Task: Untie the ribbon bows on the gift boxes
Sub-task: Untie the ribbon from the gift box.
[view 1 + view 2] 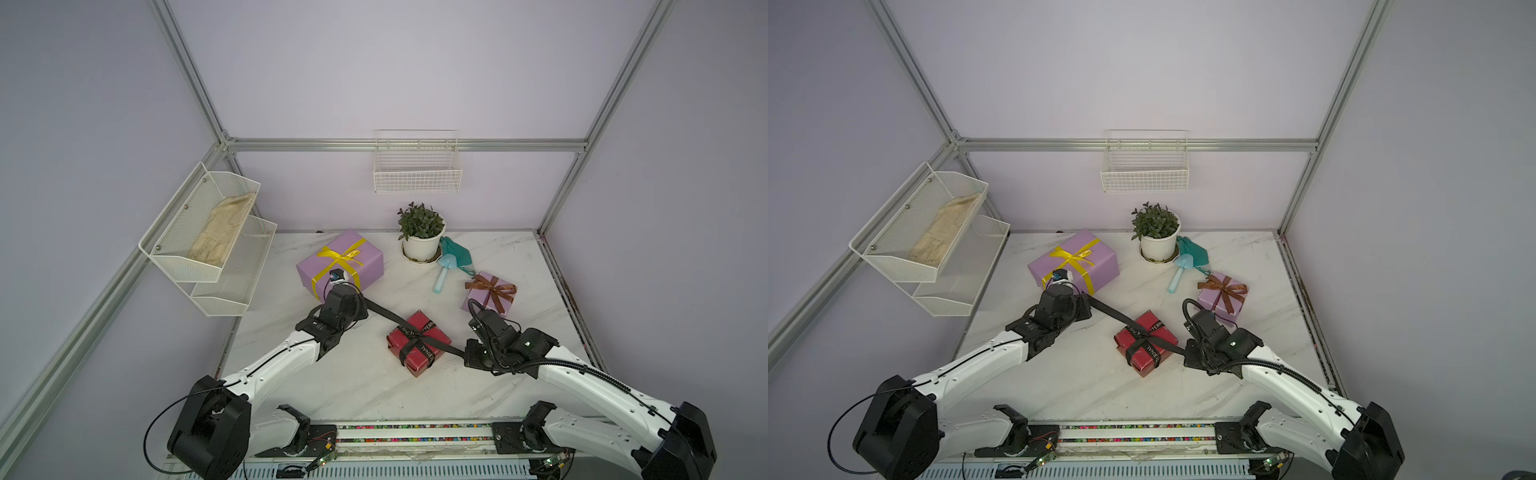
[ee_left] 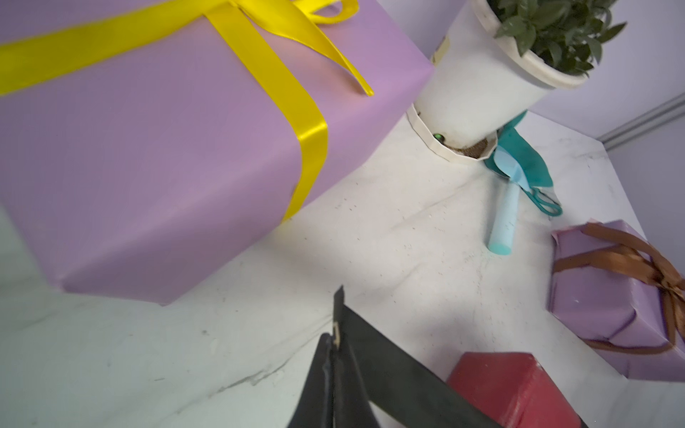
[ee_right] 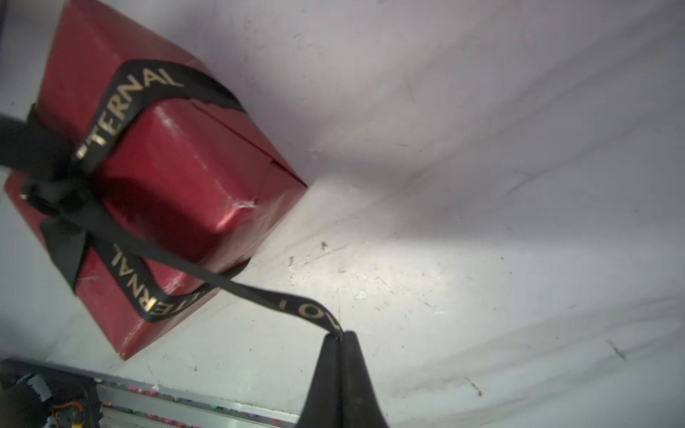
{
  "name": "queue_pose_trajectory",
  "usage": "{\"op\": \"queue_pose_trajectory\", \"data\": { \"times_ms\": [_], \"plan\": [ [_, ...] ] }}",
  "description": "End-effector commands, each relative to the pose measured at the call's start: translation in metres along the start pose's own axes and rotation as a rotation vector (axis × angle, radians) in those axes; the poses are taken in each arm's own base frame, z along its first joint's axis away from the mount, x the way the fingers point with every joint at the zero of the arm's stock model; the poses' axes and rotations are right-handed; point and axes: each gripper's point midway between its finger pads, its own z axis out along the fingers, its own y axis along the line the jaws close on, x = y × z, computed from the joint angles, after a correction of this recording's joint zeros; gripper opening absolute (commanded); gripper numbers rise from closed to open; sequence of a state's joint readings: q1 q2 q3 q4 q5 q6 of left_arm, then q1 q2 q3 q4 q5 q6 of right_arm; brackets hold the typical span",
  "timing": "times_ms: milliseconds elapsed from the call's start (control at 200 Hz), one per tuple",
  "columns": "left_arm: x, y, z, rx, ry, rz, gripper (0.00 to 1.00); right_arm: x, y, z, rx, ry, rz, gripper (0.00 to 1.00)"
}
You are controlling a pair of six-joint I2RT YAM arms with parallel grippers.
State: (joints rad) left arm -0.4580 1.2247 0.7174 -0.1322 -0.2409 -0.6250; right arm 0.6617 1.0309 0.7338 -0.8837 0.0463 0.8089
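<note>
White marble-look tabletop [image 1: 353,386], lilac walls all round.

Black ribbon [image 1: 386,315] with pale lettering is wrapped crosswise round the red box [image 3: 178,166], knotted on top. Two ends run out from the knot in opposite directions, both straight and off the table.

Left gripper [image 2: 333,346]: fingers pressed together, clamped on one ribbon end; a short tip of ribbon sticks out past them. Right gripper [image 3: 341,339]: fingers together too, pinching the very tip of the other end.

Red box sits on the table between the two sets of fingers, nearer the right ones, and looks tilted in the right wrist view.

Big lilac box [image 1: 365,266] sits just beyond the left fingers, with its yellow ribbon [image 1: 340,255] tied in a bow. Small lilac box [image 1: 482,301] is beyond the right fingers, brown ribbon [image 1: 492,286] also in a bow. Neither is touched.

Further back: white flowerpot [image 1: 422,249] with a green plant, and a light blue scoop [image 1: 441,276] beside it. Wire basket [image 1: 417,176] hangs on the back wall; a mesh shelf [image 1: 232,286] on the left wall.
</note>
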Motion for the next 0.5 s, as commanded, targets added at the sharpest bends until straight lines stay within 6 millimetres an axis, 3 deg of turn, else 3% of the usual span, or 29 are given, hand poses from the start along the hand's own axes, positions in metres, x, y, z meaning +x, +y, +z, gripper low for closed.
{"op": "queue_pose_trajectory", "data": {
  "times_ms": [0, 135, 250, 275, 295, 325, 365, 420, 495],
  "plan": [
    [-0.026, 0.007, -0.01, -0.043, -0.056, 0.021, 0.0, 0.002, -0.036, -0.003, 0.157, -0.016, 0.079, 0.0],
    [-0.029, 0.009, -0.012, -0.049, -0.063, 0.024, 0.0, 0.005, -0.054, -0.009, 0.248, -0.027, 0.124, 0.0],
    [-0.03, -0.003, -0.011, 0.006, -0.046, 0.035, 0.0, 0.004, -0.052, -0.011, 0.224, -0.039, 0.129, 0.0],
    [-0.029, -0.008, -0.011, 0.032, -0.036, 0.048, 0.14, 0.004, -0.047, -0.009, 0.2, -0.032, 0.117, 0.0],
    [-0.029, -0.013, -0.011, 0.054, -0.026, 0.059, 0.35, 0.004, -0.044, -0.008, 0.184, -0.027, 0.112, 0.0],
    [-0.027, -0.02, -0.01, 0.09, -0.008, 0.08, 0.74, 0.001, -0.039, -0.008, 0.165, -0.032, 0.091, 0.22],
    [-0.026, -0.028, -0.011, 0.127, 0.009, 0.09, 0.98, -0.004, -0.027, -0.008, 0.124, -0.031, 0.057, 0.5],
    [-0.024, -0.035, -0.013, 0.16, 0.032, 0.079, 1.0, -0.012, -0.015, -0.011, 0.092, -0.04, 0.033, 0.95],
    [-0.023, -0.038, -0.022, 0.187, 0.05, 0.063, 1.0, -0.027, 0.005, -0.019, 0.034, -0.075, 0.017, 0.97]
  ]
}}
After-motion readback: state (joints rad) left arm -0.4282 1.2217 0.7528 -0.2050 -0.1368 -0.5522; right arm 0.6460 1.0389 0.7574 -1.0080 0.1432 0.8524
